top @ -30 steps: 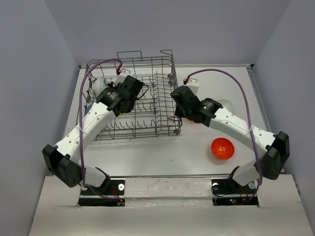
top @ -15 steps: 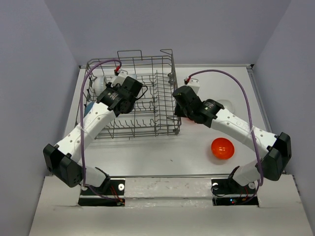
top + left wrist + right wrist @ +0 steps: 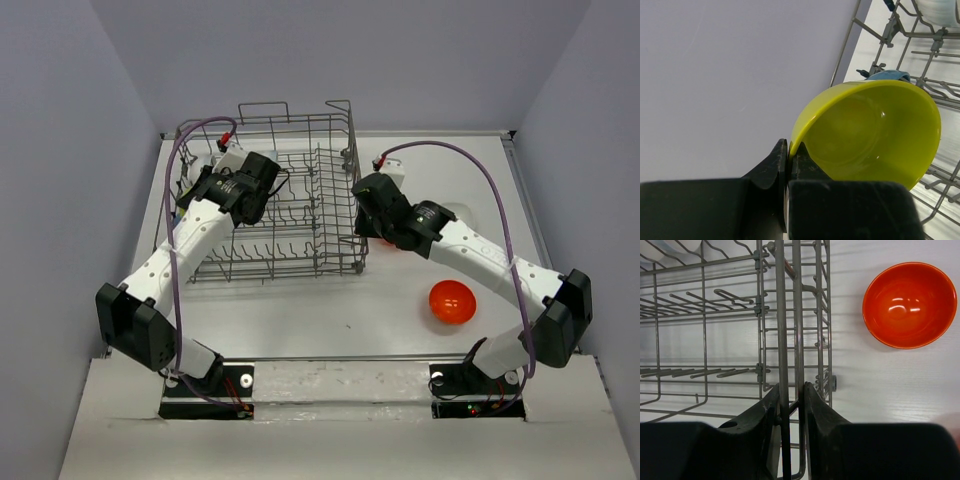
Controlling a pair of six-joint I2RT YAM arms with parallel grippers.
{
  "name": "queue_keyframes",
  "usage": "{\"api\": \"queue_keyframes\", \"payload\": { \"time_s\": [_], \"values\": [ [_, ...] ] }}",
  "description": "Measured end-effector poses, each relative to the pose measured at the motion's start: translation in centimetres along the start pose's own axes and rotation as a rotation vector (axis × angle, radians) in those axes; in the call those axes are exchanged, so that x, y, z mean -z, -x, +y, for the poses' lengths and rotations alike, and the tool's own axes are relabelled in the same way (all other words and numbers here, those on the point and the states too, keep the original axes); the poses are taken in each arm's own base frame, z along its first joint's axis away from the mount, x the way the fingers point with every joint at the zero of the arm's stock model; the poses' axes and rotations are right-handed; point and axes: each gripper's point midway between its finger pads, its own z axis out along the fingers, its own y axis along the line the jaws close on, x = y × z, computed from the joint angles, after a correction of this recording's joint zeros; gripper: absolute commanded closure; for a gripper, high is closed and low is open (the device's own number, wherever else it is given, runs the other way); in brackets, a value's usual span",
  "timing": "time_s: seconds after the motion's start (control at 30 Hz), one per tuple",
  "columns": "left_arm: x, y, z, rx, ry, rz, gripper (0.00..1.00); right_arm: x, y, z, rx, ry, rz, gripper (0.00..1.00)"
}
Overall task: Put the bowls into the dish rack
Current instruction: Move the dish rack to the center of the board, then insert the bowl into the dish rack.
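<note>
My left gripper [image 3: 788, 156] is shut on the rim of a yellow-green bowl [image 3: 870, 135] and holds it tilted over the left end of the grey wire dish rack [image 3: 300, 215]. In the top view that gripper [image 3: 198, 190] is above the rack's left end. A blue bowl [image 3: 888, 75] shows just behind the yellow-green one. My right gripper [image 3: 790, 392] is shut on the upright wires of the rack's right wall [image 3: 785, 315], and in the top view [image 3: 362, 205] it sits at that wall. An orange-red bowl [image 3: 909, 304] lies on the table just right of the rack.
A second orange-red bowl [image 3: 451, 301] sits on the table at front right. A white bowl [image 3: 940, 10] is in the rack beyond the blue one. The grey side wall is close to the rack's left end.
My left gripper has swung left over the rack with the yellow-green bowl. The right gripper has stayed on the rack's wall.
</note>
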Motion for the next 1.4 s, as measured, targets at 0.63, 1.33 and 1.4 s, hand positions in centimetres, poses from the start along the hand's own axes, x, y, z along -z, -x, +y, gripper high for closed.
{"api": "queue_keyframes", "payload": {
  "time_s": [0.63,1.33,1.4],
  "values": [
    [-1.2,-1.1,-1.2,-0.138,0.087,0.040,1.00,3.6,2.5,1.8,-0.059,0.149,-0.037,0.65],
    [-2.1,-1.2,-5.7,-0.301,0.117,0.055,1.00,4.1,2.6,1.9,-0.049,0.172,-0.039,0.67],
    [-2.2,-1.3,-6.1,-0.318,0.120,0.058,1.00,4.1,2.5,1.9,-0.049,0.176,-0.043,0.67]
  ]
}}
